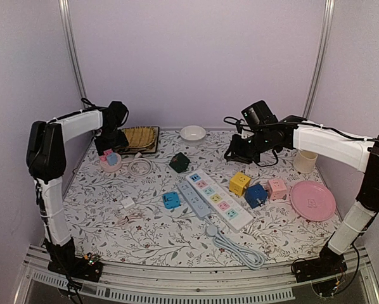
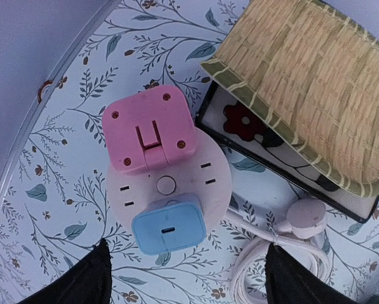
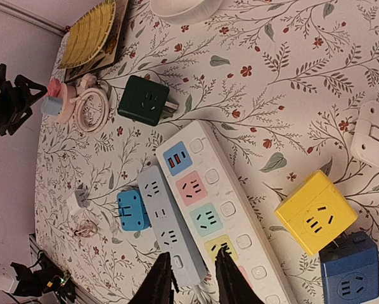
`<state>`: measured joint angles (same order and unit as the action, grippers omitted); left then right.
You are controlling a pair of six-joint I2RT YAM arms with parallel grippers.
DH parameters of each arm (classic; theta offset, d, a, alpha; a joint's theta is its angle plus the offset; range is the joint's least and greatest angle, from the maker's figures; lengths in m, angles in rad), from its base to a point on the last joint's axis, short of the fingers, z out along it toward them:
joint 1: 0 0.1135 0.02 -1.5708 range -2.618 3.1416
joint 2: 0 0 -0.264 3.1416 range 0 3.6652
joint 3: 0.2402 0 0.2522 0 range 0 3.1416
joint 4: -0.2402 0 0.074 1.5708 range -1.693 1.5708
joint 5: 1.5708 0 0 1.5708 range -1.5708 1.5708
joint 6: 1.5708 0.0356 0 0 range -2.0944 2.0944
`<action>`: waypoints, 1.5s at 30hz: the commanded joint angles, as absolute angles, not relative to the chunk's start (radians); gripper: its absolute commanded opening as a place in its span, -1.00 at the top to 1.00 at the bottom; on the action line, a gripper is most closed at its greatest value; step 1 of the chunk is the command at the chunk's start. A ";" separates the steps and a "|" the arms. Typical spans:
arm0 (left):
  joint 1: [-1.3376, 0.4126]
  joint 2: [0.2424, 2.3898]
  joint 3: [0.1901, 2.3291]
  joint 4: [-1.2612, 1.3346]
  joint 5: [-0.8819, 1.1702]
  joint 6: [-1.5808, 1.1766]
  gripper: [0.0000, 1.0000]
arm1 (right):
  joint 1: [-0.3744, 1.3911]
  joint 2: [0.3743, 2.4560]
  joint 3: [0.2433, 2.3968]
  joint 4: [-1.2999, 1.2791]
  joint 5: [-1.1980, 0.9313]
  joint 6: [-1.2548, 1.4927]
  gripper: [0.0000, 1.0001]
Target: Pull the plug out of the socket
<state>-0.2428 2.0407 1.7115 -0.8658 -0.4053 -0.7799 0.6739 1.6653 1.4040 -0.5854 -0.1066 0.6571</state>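
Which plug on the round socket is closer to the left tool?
The light blue plug, at the round socket's edge facing the left tool; the pink plug sits on the far side.

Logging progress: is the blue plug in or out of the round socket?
In: the blue plug sits seated on the round socket, beside the pink plug.

The left arm (image 1: 53, 202) and right arm (image 1: 332, 142) are white tubular shells joined by black joints, each on a black base (image 1: 72, 266) trailing thin wires. Behind the right jaws, black cables (image 1: 231, 120) loop off a black block. The fingers (image 2: 91, 278) are matte black wedges.
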 commanded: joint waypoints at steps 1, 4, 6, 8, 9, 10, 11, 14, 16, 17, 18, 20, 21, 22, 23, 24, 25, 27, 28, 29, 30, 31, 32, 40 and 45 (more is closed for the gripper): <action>-0.208 2.108 1.751 -0.902 -0.409 -0.849 -0.66 | 0.673 1.659 1.423 -0.607 -0.107 0.646 0.50; -0.196 2.133 1.753 -0.890 -0.391 -0.865 -0.63 | 0.674 1.654 1.420 -0.611 -0.104 0.646 0.50; -0.193 2.152 1.759 -0.878 -0.375 -0.866 -0.62 | 0.673 1.651 1.416 -0.615 -0.102 0.646 0.50; -0.190 2.168 1.762 -0.869 -0.374 -0.868 -0.60 | 0.674 1.651 1.415 -0.616 -0.102 0.646 0.50; -0.188 2.175 1.764 -0.866 -0.372 -0.869 -0.58 | 0.674 1.650 1.414 -0.618 -0.102 0.646 0.50; -0.186 2.180 1.765 -0.864 -0.369 -0.870 -0.56 | 0.675 1.650 1.413 -0.617 -0.103 0.647 0.50; -0.184 2.185 1.765 -0.861 -0.368 -0.871 -0.54 | 0.674 1.651 1.414 -0.617 -0.104 0.647 0.50; -0.174 2.188 1.762 -0.856 -0.366 -0.867 -0.46 | 0.674 1.652 1.416 -0.617 -0.107 0.646 0.50; -0.173 2.183 1.753 -0.846 -0.361 -0.857 -0.36 | 0.674 1.654 1.415 -0.619 -0.110 0.646 0.50; -0.172 2.179 1.749 -0.842 -0.359 -0.854 -0.33 | 0.674 1.653 1.414 -0.619 -0.110 0.647 0.50; -0.173 2.173 1.740 -0.838 -0.357 -0.850 -0.30 | 0.674 1.654 1.413 -0.619 -0.112 0.648 0.50; -0.174 2.158 1.716 -0.830 -0.347 -0.846 -0.20 | 0.674 1.653 1.407 -0.619 -0.115 0.651 0.50; -0.174 2.145 1.691 -0.823 -0.341 -0.845 -0.13 | 0.674 1.654 1.406 -0.617 -0.117 0.654 0.50; -0.176 2.129 1.665 -0.812 -0.334 -0.843 -0.03 | 0.674 1.654 1.403 -0.618 -0.121 0.656 0.50; -0.177 2.112 1.638 -0.802 -0.329 -0.843 0.06 | 0.674 1.654 1.401 -0.616 -0.126 0.659 0.50; -0.178 2.091 1.608 -0.792 -0.325 -0.842 0.14 | 0.675 1.656 1.397 -0.612 -0.130 0.658 0.50; -0.179 2.071 1.576 -0.781 -0.320 -0.841 0.20 | 0.676 1.658 1.395 -0.608 -0.135 0.659 0.50; -0.183 2.021 1.514 -0.766 -0.311 -0.843 0.27 | 0.678 1.664 1.394 -0.604 -0.152 0.656 0.50; -0.188 1.994 1.485 -0.759 -0.307 -0.842 0.28 | 0.680 1.667 1.396 -0.604 -0.161 0.653 0.50; -0.195 1.960 1.453 -0.749 -0.299 -0.842 0.28 | 0.682 1.669 1.397 -0.603 -0.169 0.645 0.50; -0.203 1.924 1.424 -0.738 -0.293 -0.841 0.28 | 0.685 1.670 1.397 -0.601 -0.176 0.637 0.50; -0.215 1.897 1.397 -0.730 -0.285 -0.839 0.29 | 0.683 1.673 1.398 -0.599 -0.183 0.629 0.50; -0.229 1.874 1.375 -0.726 -0.280 -0.839 0.29 | 0.684 1.675 1.399 -0.596 -0.187 0.611 0.50; -0.385 1.704 1.208 -0.724 -0.200 -0.900 0.28 | 0.683 1.750 1.460 -0.592 -0.300 0.486 0.49; -0.537 1.685 1.184 -0.689 -0.173 -0.923 0.25 | 0.684 1.768 1.445 -0.572 -0.360 0.448 0.49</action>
<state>-0.4389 1.7184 1.1931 -0.7517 -0.2161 -0.8921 0.6800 1.7504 1.4281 -0.6003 -0.2844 0.5087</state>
